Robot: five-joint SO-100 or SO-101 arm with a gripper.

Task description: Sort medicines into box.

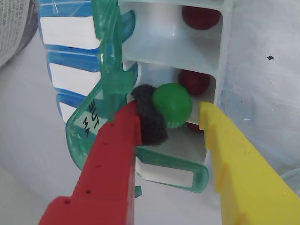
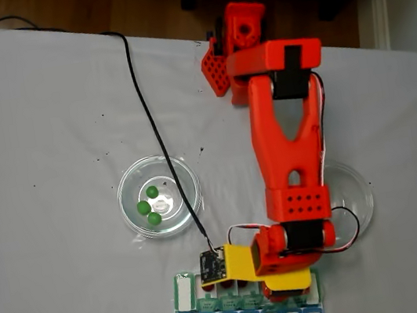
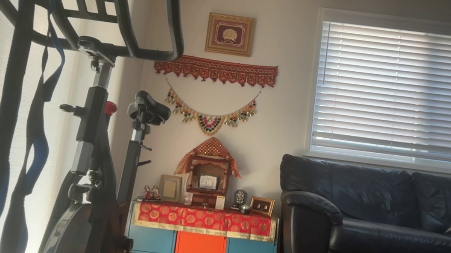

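White cloth covered the surface (image 2: 46, 134); the other view faced a living room with an exercise bike (image 3: 89, 148), a black leather sofa (image 3: 381, 223) and a small shrine (image 3: 207, 176) against the wall.

Gripper (image 1: 169, 112), wrist view: one red finger (image 1: 112, 154) with a dark foam pad (image 1: 151, 115) at its tip, one yellow finger (image 1: 234, 154). Glossy green round ball (image 1: 172, 105) sat against the foam pad. A gap showed between the ball and the yellow finger, so the jaws stood parted; could not tell whether the ball was pinned or loose. Ball hung over an open white compartment of the long pill organiser (image 1: 213, 56).

Three dark red balls lay in the compartments behind: one just behind the green ball (image 1: 194, 81), another further back (image 1: 200, 17), a third partly visible just below the green ball. Translucent green lids (image 1: 110, 70) stood raised on the left of that view, blue lids (image 1: 70, 33) beyond them.

Fixed view: orange arm (image 2: 287, 152) reached down to the organiser at the bottom edge. Clear round glass dish (image 2: 128, 187) to the left held three green balls (image 2: 148, 206). Second clear dish (image 2: 357, 192) lay partly under the arm.
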